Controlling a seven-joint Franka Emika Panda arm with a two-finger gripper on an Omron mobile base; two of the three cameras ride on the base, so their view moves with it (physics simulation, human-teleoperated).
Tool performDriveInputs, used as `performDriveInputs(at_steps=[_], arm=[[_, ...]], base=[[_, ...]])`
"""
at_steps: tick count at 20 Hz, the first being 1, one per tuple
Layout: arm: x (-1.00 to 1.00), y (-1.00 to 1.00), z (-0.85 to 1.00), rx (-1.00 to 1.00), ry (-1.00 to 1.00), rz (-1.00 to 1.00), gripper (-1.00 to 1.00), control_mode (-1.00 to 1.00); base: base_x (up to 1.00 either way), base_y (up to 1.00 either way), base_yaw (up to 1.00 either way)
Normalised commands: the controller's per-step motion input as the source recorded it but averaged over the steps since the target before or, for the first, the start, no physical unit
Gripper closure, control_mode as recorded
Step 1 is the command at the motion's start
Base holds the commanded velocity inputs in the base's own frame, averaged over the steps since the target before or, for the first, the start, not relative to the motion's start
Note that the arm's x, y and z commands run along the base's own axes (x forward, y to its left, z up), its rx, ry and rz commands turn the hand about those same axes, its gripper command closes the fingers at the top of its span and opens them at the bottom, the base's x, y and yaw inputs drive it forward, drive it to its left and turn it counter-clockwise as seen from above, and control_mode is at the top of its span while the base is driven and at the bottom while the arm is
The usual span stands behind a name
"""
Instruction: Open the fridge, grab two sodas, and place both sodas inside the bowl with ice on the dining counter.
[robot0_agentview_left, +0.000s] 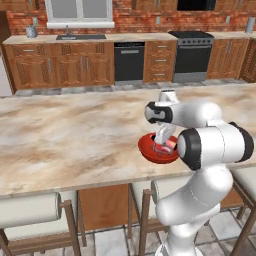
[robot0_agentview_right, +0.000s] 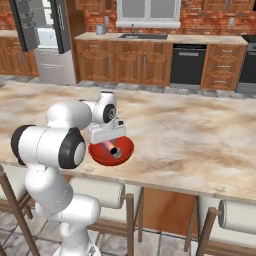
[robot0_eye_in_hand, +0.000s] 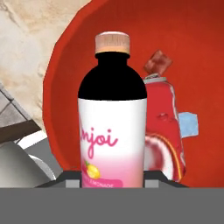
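Observation:
My gripper (robot0_eye_in_hand: 113, 177) is shut on the pale pink-white soda (robot0_eye_in_hand: 113, 122), a bottle with a dark shoulder and tan cap. It hangs low over the glossy red bowl (robot0_eye_in_hand: 192, 52). The red soda (robot0_eye_in_hand: 164, 127) lies inside the bowl beside a pale blue ice cube (robot0_eye_in_hand: 189, 124). From the base views, the hand (robot0_agentview_left: 162, 142) points down into the bowl (robot0_agentview_left: 145, 150), which sits near the front edge of the dining counter (robot0_agentview_left: 75, 135). The held soda (robot0_agentview_right: 111, 148) shows just above the bowl (robot0_agentview_right: 127, 149). The fridge (robot0_agentview_right: 50, 65) stands at the back left with both upper doors swung open.
Cream-cushioned stools (robot0_agentview_left: 30, 210) (robot0_agentview_right: 240, 215) line the near side of the counter. My own arm's elbow (robot0_agentview_left: 215, 145) bulks right beside the bowl. The wall counter with sink (robot0_agentview_right: 142, 37), dishwasher (robot0_agentview_left: 129, 62) and stove (robot0_agentview_left: 192, 55) runs along the far brick wall.

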Motion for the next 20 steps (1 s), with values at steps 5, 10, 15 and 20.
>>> performDriveInputs(at_steps=[5, 10, 15, 20], arm=[[0.22, 0.00, -0.22, -0.01, 0.00, 0.02, 1.00, -1.00], [0.13, 0.00, -0.21, -0.01, 0.00, 0.02, 1.00, -1.00], [0.09, 0.00, -0.19, 0.00, 0.00, 0.03, 1.00, -1.00], [0.02, 0.00, -0.16, 0.00, 0.00, 0.03, 1.00, -1.00]], base=[[0.00, 0.00, 0.00], [0.00, 0.00, 0.00], [0.00, 0.00, 0.00], [0.00, 0.00, 0.00]])
